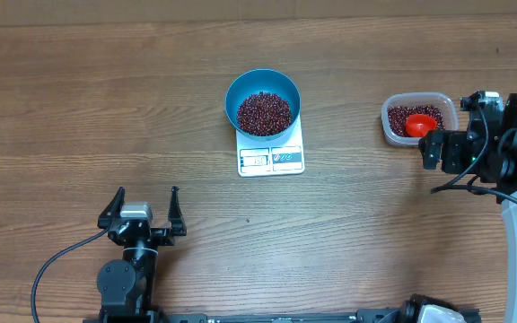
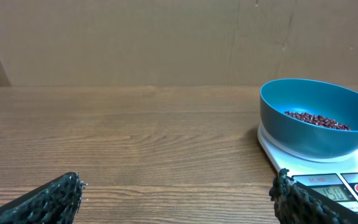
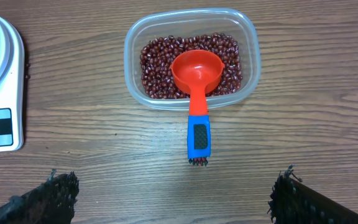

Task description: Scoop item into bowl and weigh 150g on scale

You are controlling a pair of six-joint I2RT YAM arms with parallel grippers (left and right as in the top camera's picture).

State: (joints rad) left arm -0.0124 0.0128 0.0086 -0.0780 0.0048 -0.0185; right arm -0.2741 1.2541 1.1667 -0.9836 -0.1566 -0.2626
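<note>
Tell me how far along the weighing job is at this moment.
Done: the blue bowl sits on the scale holding red beans. The red scoop rests in the clear tub of beans, handle over the rim. In hand: nothing, as the left gripper and right gripper are both open and empty. Left: confirming the target weight, since the display is too small to read.

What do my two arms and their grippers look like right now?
Both arms are mostly black. The left arm has a silvery block at its wrist and a black cable trailing away. The right arm has white sections too. The left gripper and right gripper each have two black fingers with rough faces.
</note>
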